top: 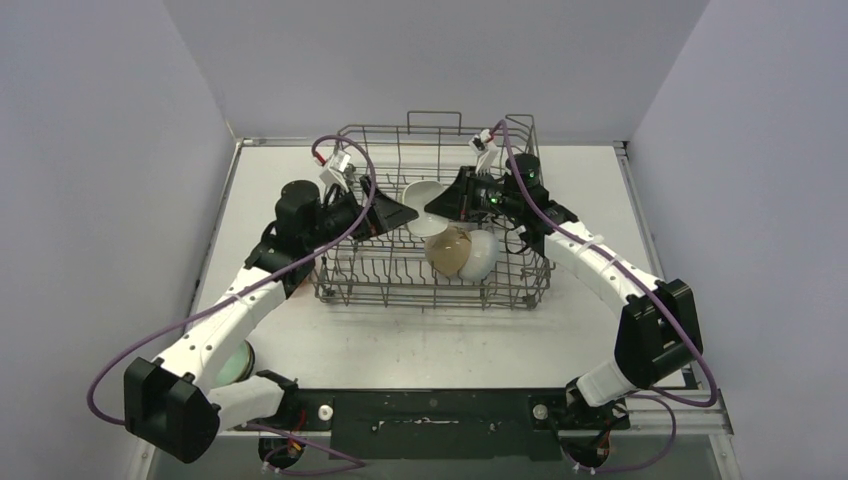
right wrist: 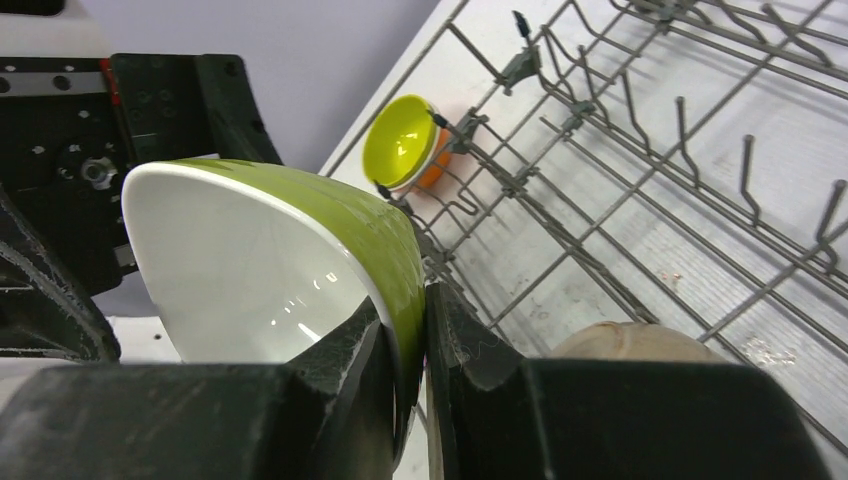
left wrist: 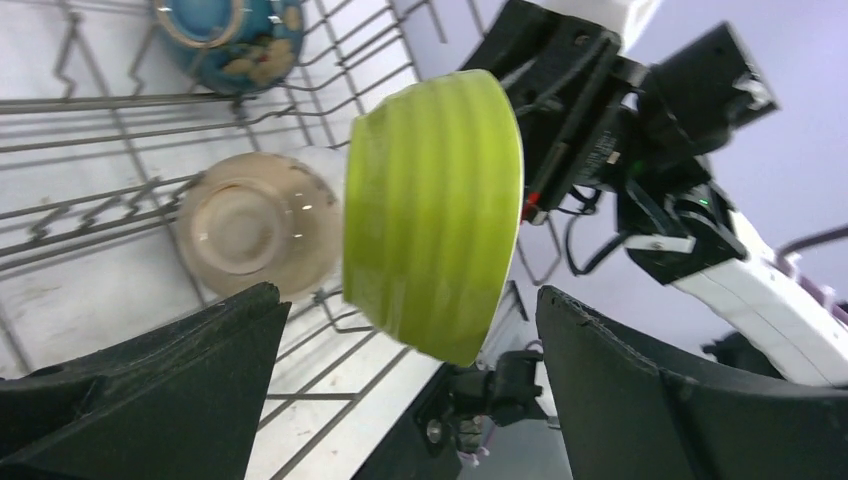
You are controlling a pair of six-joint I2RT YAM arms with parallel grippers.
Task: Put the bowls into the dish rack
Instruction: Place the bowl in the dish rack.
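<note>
So the right end effector (right wrist: 402, 318) is clamping down tight on the rim of the lime bowl (right wrist: 300, 260), with one finger pressing on the white inside and the other on the green outside. That bowl is hanging on its side, up off the floor of the dish rack (top: 430, 290), right around the middle of the overhead view. The left end effector (left wrist: 410, 300) is sitting wide open on either side of the same bowl, its fingers (left wrist: 150, 400) well apart from it, so it's gripping nothing. Down in the rack a beige bowl (left wrist: 255, 230) is lying tipped over, with a white bowl (top: 482, 255) leaning just beside it. A blue-patterned bowl (left wrist: 230, 35) is showing behind the wires at the top left of the left wrist view, though whether it's inside the rack is hard to tell. Out on the tabletop (top: 420, 345), a yellow-green bowl (right wrist: 398, 140) and an orange bowl (right wrist: 438, 170) are touching just outside the rack wall, and a pale green bowl (top: 237, 362) is peeking out under the left arm (top: 230, 310) at lower left.
</note>
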